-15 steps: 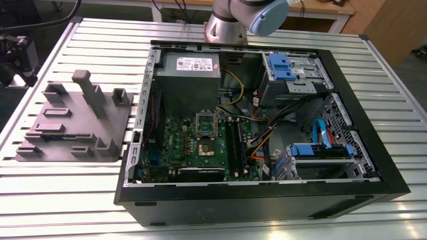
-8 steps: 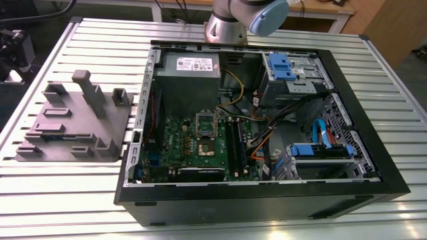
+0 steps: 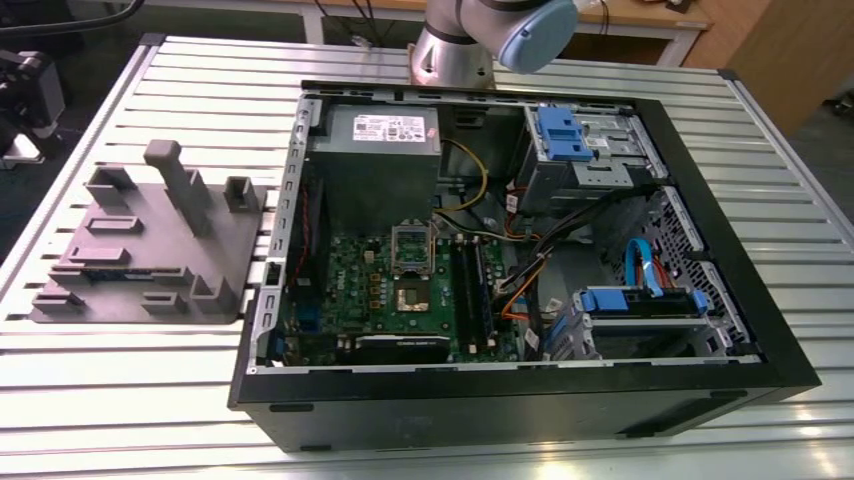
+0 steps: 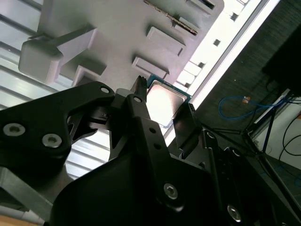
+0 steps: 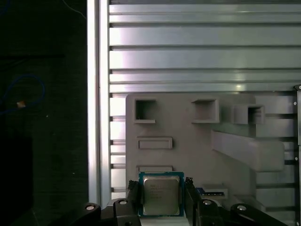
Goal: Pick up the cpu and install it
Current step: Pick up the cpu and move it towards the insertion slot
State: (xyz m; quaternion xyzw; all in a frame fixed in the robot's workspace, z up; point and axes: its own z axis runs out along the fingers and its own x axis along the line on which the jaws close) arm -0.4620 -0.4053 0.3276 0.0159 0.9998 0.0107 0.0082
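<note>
Closest to the wrist cameras, the black two-fingered gripper [image 5: 161,187] pinches the cpu [image 5: 162,197], a small flat square chip with a silver-grey metal top and a blue-green rim. In both wrist views one finger presses on each of two opposite edges. The chip seems to hang clear of what lies behind it, so I judge it lifted.

Behind it is the grey plastic fixture block [image 5: 188,141] with its pockets and posts, resting on the ribbed aluminium bench [image 5: 202,56].

In the exterior view the block sits at the frame's left. The open black computer case [image 3: 534,400] fills the centre and right. Low in the middle of the case lies the green motherboard [image 3: 350,275]. Its dark square socket [image 3: 411,293] looks bare.

The pick-up appears done, and the install is not yet done.
</note>
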